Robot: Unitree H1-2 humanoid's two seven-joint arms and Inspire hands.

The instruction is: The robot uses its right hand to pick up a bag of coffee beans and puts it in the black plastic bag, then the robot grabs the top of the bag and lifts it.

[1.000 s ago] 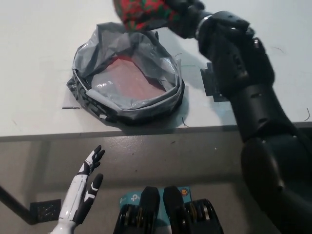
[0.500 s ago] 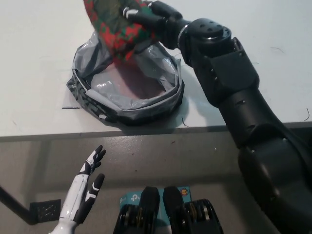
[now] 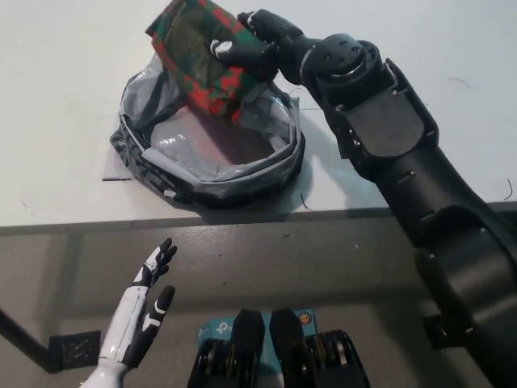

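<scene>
Fingers apart and holding nothing, our white left hand (image 3: 139,309) is hanging below the tabletop (image 3: 56,121) edge at lower left. Farther up, the black plastic bag (image 3: 212,153) is sitting rolled down into a crinkled, glossy ring on the white tabletop. Beyond it, our black right hand (image 3: 252,48) is clasping the red-and-green patterned coffee bean bag (image 3: 203,61), tilted over the ring's far rim.

My right hand (image 3: 246,44) grips the red-and-green coffee bag (image 3: 202,56) above the black plastic bag's (image 3: 161,166) open mouth on the white table (image 3: 65,81). My left hand (image 3: 145,311) hangs open below the table edge.
</scene>
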